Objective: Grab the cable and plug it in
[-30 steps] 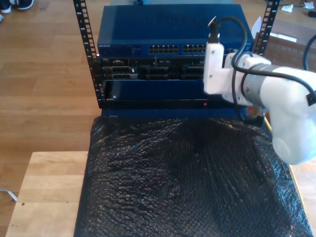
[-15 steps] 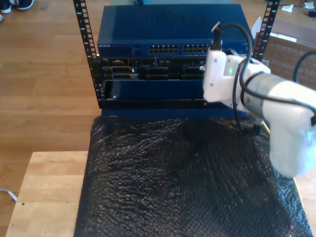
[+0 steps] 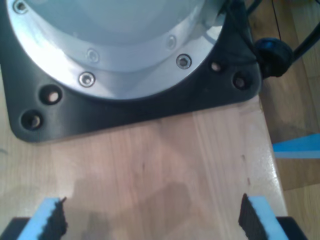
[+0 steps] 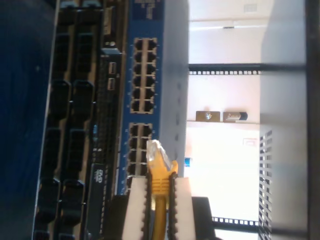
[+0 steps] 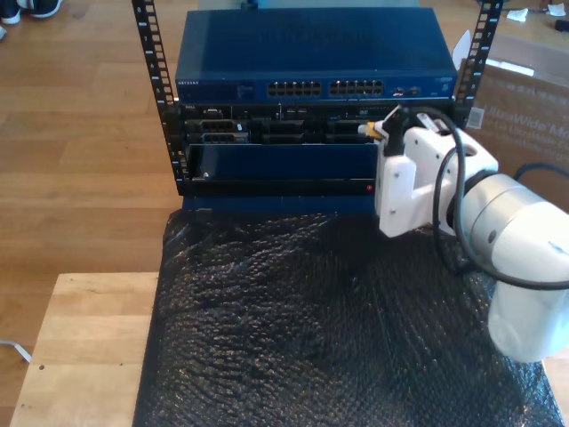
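Black bubble wrap [image 5: 329, 329] covers the table nearest you in the exterior view, with bare wood [image 5: 84, 342] at that view's left. Above it, toward that view's right, the white arm carries my second gripper [image 4: 160, 200], whose pale pads [image 4: 136, 210] are pinching the yellow cable [image 4: 160, 210] just behind its clear plug [image 4: 155, 152]. The plug points at the blue switch [image 5: 311, 53] in the rack [image 5: 151, 53] beyond, close to the port rows [image 4: 141, 145] but apparently not yet inserted.

So the grab looks done, and you are in the approach to plugging in. The next move calls for lining the plug squarely with one open socket, tab correctly turned, then pushing straight in until it seats. Watch the tilt: the plug sits slightly askew between the pads.

My first gripper [image 3: 152, 220] rests elsewhere, fingers spread wide over light wood beside a black base plate [image 3: 125, 115], holding nothing.

The dark modules [image 5: 276, 129] below the switch offer wrong openings close by, and the arm's own black lead [image 5: 449, 133] loops near the ports.
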